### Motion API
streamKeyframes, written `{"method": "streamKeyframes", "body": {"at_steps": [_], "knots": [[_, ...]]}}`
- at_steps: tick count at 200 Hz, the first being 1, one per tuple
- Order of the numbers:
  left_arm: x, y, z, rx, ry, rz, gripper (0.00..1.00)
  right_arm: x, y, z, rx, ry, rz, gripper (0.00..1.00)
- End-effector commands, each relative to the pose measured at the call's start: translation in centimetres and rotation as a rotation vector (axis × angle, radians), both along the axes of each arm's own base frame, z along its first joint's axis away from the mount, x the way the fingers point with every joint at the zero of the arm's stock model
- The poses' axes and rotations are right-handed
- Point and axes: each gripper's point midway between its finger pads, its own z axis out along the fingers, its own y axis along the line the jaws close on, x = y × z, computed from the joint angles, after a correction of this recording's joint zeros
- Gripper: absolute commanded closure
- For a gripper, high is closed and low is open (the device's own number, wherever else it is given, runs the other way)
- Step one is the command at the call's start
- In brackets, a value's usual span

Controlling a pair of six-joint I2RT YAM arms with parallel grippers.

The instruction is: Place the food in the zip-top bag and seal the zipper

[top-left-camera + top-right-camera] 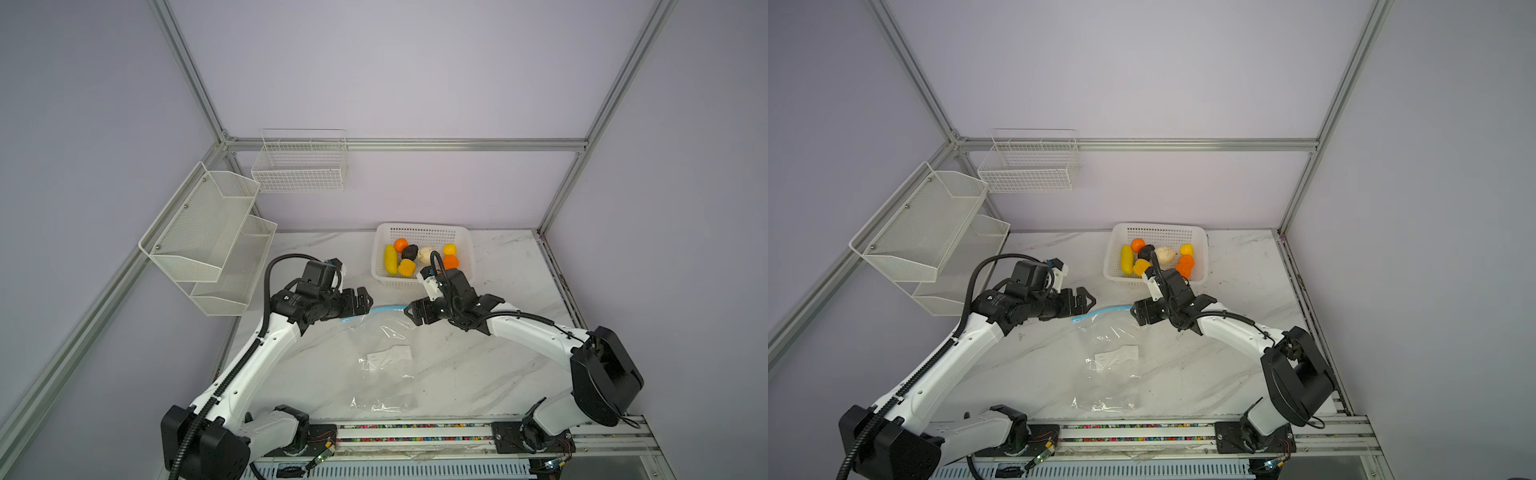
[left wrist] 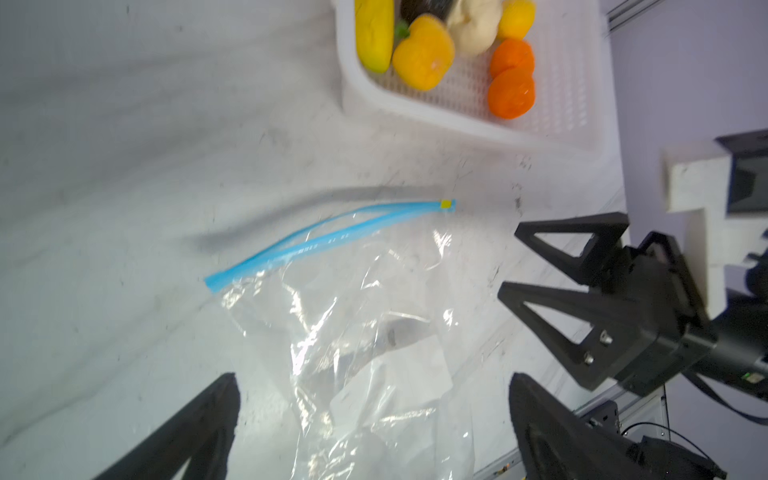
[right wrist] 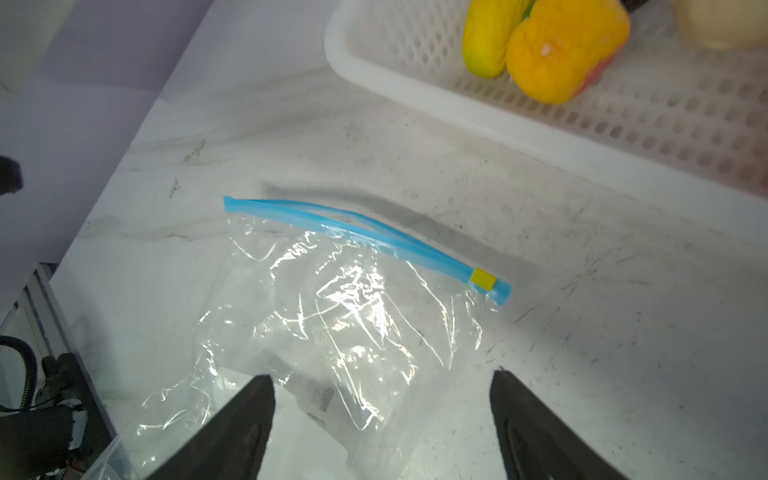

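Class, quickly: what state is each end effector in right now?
Left end effector: open, holding nothing, over the zip-top bag.
Right end effector: open, holding nothing, near the zipper.

We find no legible txt, nos. or brand marks anywhere. The white label on the bag is too blurred to read; faint marks on the zipper are too small.

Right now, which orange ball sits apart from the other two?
The orange ball at the back beside the black lump; the other two sit together further right.
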Motion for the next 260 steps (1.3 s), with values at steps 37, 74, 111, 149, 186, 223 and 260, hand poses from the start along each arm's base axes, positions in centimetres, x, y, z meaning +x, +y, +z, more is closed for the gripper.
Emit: {"method": "streamKeyframes", "body": {"at_steps": [37, 74, 111, 149, 186, 223, 260], "knots": [[-2.8, 1.9, -6.8, -0.081, 0.113, 0.151, 0.01, -0.9, 1.0, -3.3, -0.039, 0.034, 0.068, 0.17], [-0.2, 1.0, -8.7, -0.131, 0.141, 0.124, 0.11, -0.7, 1.3, -3.5, -0.043, 0.018, 0.090, 0.17], [1.0, 0.2, -10.3, -0.149, 0.152, 0.089, 0.18, 0.0, 1.9, -2.1, -0.023, -0.029, 0.101, 0.17], [1.4, -0.4, -11.7, -0.161, 0.195, 0.061, 0.29, 0.9, 2.7, -0.2, -0.009, -0.084, 0.130, 0.21], [2.1, -0.8, -11.5, -0.167, 0.186, 0.038, 0.42, 1.6, 4.0, 1.8, 0.009, -0.176, 0.205, 0.23], [2.7, -1.7, -12.3, -0.186, 0.223, -0.006, 0.65, 2.1, 4.8, 3.4, 0.016, -0.265, 0.273, 0.29], [3.3, -2.5, -12.5, -0.197, 0.249, -0.054, 0.88, 2.0, 4.4, 2.5, -0.019, -0.240, 0.276, 0.32]]}}
